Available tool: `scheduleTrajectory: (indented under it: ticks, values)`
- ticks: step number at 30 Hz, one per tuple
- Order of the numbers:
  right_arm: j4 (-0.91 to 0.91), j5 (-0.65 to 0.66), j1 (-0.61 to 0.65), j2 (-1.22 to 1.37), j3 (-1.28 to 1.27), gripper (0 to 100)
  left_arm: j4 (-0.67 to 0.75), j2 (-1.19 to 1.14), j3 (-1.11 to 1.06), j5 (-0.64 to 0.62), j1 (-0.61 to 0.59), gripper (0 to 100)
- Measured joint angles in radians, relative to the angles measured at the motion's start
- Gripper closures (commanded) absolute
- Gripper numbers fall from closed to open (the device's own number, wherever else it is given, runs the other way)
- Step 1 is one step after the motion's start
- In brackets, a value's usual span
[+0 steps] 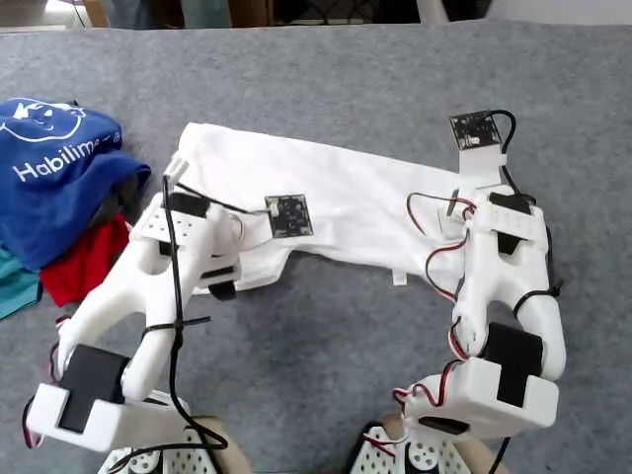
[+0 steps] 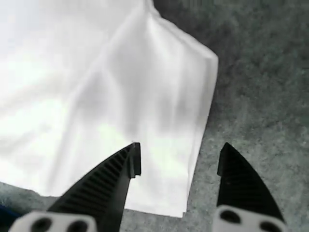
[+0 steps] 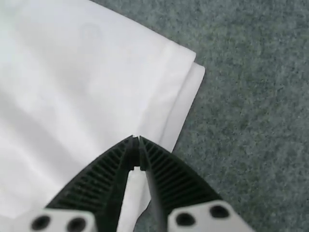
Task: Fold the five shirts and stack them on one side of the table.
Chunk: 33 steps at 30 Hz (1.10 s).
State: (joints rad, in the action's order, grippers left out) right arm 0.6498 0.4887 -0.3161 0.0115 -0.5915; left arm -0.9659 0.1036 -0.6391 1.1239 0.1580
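Observation:
A white shirt (image 1: 346,197) lies spread across the middle of the grey table. My left arm (image 1: 163,257) stands over its near left part. The left gripper (image 2: 179,154) is open just above a folded corner of the white shirt (image 2: 120,87), one finger over the cloth and the other over bare table. My right arm (image 1: 504,247) stands at the shirt's right end. The right gripper (image 3: 135,141) is shut, with its tips over the hem of the white shirt (image 3: 72,72). I see no cloth between the fingers.
A pile of other shirts lies at the table's left edge: a blue shirt (image 1: 49,168) on top, a red shirt (image 1: 94,257) and a teal shirt (image 1: 12,281) below it. The grey table (image 1: 326,346) shows bare between the arms and behind the white shirt.

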Motion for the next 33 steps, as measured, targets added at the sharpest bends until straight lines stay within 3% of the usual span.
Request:
scheduleTrajectory:
  ticks: [7,14,25,33]
  values:
    - [0.0,0.0,0.0,0.0,0.0,98.1,0.034,-0.084,-0.011,-0.002,0.0,73]
    - [0.0,0.0,0.0,0.0,0.0,98.1,-0.061,-0.071,0.006,-0.005,0.0,73]
    - [0.0,0.0,0.0,0.0,0.0,98.1,-0.052,-0.121,0.009,-0.008,0.0,73]
    - [0.0,0.0,0.0,0.0,0.0,98.1,-0.037,-0.14,0.023,-0.097,0.0,75]
